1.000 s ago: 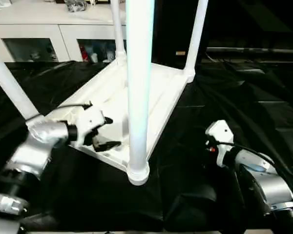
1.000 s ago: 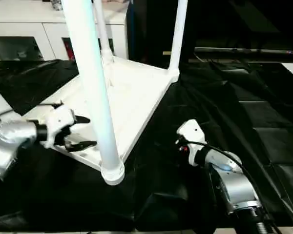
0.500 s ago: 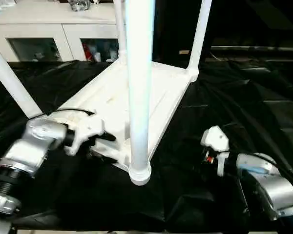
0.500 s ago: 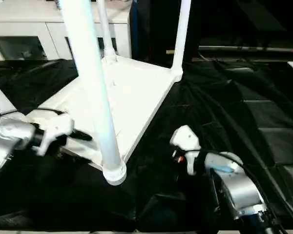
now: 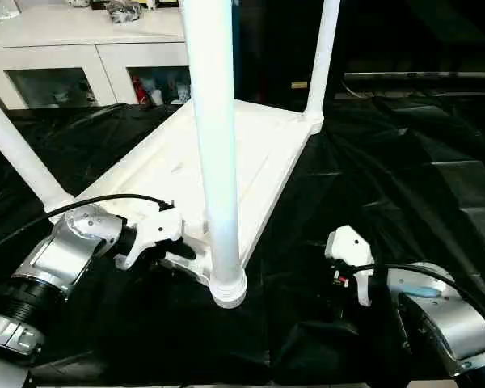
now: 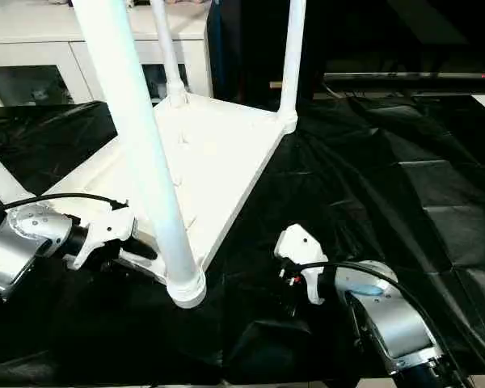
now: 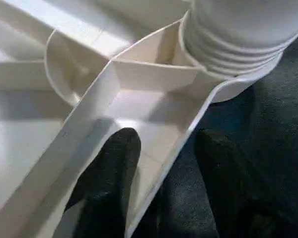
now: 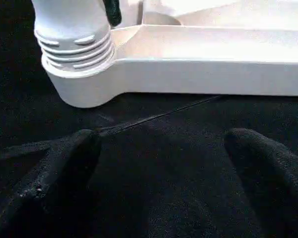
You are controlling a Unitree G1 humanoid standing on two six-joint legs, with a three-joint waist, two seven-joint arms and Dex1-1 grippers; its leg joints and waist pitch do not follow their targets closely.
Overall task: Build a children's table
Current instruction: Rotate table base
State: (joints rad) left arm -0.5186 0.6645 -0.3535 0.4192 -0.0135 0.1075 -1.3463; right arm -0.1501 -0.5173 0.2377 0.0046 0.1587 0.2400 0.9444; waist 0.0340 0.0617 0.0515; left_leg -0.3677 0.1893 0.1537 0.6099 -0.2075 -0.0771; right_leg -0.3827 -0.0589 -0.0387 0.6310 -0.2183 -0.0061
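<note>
Table top [image 5: 226,153] upside down on black cloth [image 5: 404,178], legs up. Left gripper [image 7: 161,173] half-spread, straddling rim beside near corner leg [image 5: 214,145], not yet pinching. Right gripper [image 8: 159,163] spread wide, near corner socket [image 8: 84,82]. Risks: shallow rim bite slipping; lift tipping table; right fingers snagging cloth.

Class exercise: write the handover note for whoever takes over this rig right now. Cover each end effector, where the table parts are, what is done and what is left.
Left end effector: straddling the rim of the table top next to the near leg, one finger inside the rim, one outside; whether it has gripped cannot be told.
Right end effector: open, empty, over the black cloth, facing the near corner socket.
Table top lies upside down on the cloth. Four legs stand in its corner sockets.
Left: check the legs are seated, then turn the table upright.
</note>
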